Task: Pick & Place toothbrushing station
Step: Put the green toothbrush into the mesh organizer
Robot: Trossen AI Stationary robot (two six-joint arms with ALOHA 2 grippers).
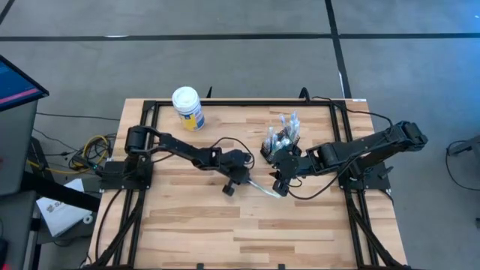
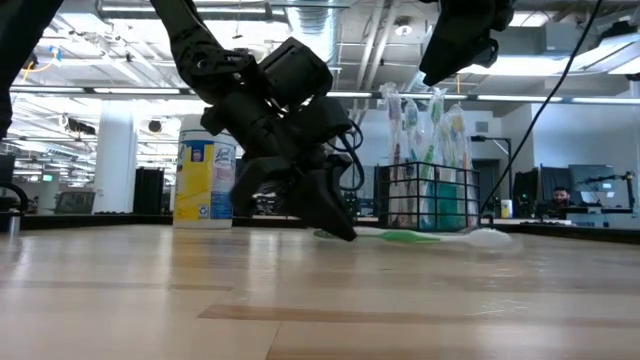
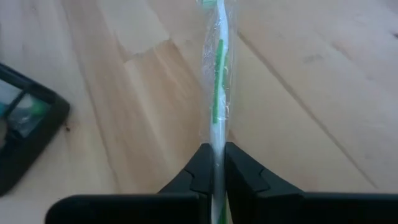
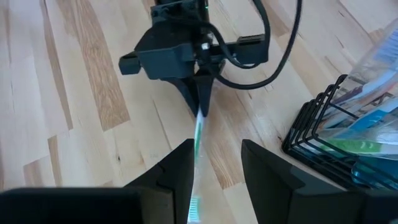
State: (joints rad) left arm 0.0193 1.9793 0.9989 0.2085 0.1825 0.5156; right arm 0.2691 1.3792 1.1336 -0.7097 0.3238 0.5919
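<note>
The left gripper [image 3: 217, 163] is clamped on a wrapped green-and-white toothbrush [image 3: 216, 93] lying on the table [image 1: 195, 225]. The wire holder [image 1: 281, 142] stands at its two o'clock. Beside the holder, the right gripper [image 4: 214, 162] hovers over the toothbrush's head, jaws apart.

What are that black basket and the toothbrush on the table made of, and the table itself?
The basket looks like thin metal wire with a black coating: an open grid of slim bars. The toothbrush, pinched by the left gripper, looks like white and green plastic inside a clear, crinkly wrapper that glints. The table looks like pale wood planks with visible grain.
</note>
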